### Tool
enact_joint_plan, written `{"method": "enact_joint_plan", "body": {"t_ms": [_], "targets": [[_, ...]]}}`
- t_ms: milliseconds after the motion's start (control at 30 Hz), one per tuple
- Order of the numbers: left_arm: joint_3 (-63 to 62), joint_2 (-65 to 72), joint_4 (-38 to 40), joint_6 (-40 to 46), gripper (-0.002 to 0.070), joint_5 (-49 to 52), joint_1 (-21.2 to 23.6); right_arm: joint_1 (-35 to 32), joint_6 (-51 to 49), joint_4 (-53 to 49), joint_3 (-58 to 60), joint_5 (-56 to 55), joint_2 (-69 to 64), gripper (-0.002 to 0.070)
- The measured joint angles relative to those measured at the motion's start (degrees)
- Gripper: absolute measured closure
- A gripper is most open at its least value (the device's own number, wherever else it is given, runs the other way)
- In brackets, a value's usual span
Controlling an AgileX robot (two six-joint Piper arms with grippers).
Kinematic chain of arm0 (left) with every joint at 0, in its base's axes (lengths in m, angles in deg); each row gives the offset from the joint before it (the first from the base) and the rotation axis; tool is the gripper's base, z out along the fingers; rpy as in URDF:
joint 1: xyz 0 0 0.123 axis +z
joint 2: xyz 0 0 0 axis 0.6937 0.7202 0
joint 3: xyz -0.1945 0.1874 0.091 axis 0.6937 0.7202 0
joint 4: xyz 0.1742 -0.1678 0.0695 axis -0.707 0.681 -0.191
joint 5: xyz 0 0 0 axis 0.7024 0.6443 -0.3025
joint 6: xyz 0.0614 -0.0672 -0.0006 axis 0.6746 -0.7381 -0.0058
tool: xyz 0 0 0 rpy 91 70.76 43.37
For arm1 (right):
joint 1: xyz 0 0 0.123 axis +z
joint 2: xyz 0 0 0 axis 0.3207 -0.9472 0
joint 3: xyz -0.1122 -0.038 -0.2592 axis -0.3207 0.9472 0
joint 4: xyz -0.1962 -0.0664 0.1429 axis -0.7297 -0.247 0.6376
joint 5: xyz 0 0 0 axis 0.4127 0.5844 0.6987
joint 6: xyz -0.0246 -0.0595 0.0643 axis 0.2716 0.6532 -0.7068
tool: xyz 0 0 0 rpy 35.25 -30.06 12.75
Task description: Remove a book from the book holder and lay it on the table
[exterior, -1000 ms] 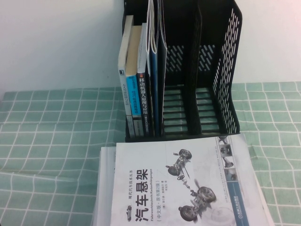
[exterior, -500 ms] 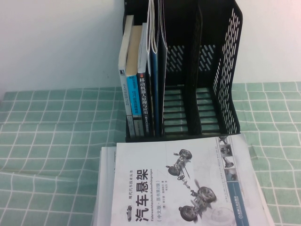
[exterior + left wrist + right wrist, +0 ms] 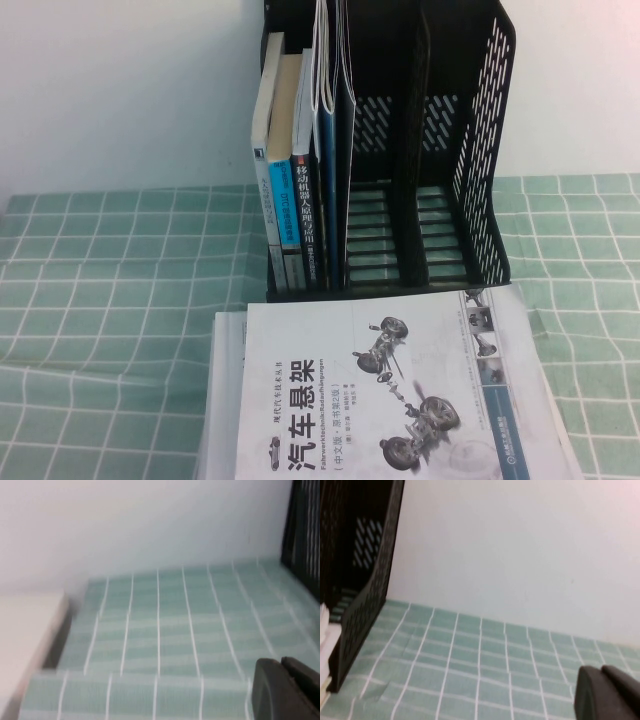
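Nothing is done yet: the thin booklet stands upright in the book holder (edge-on, cover hidden). The right gripper, shut and empty, hovers over the tabletop beside the holder; the left gripper (also shut and empty) hangs low over the cloth on the other side.

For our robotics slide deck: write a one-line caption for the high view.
Black book holder with upright books behind a white car-chassis book lying on the green grid table; neither gripper in view.

Each wrist view shows dark, matte, rounded gripper fingertips.
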Motion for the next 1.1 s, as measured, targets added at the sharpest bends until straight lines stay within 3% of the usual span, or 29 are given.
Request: {"method": "enact_joint_plan", "body": {"t_ms": [333, 733, 833, 900, 1100], "targets": [[0.1, 0.0, -0.7, 0.0, 0.0678, -25.8, 0.0, 0.0, 0.1, 0.0, 0.0, -16.0, 0.0, 0.0678], [0.1, 0.0, -0.7, 0.7, 0.0678, -47.1, 0.0, 0.0, 0.1, 0.0, 0.0, -26.6, 0.0, 0.0678], [0.0, 0.0, 0.7, 1.3, 0.0678, -44.8, 0.0, 0.0, 0.1, 0.0, 0.0, -29.6, 0.0, 0.0678], [-2.2, 0.0, 1.6, 1.4, 0.0679, -35.5, 0.0, 0.0, 0.1, 0.0, 0.0, -30.1, 0.0, 0.0678], [-14.9, 1.0, 3.4, 1.5, 0.0678, -10.5, 0.0, 0.0, 1.4, -1.8, -7.5, -15.4, 0.0, 0.0678]]}}
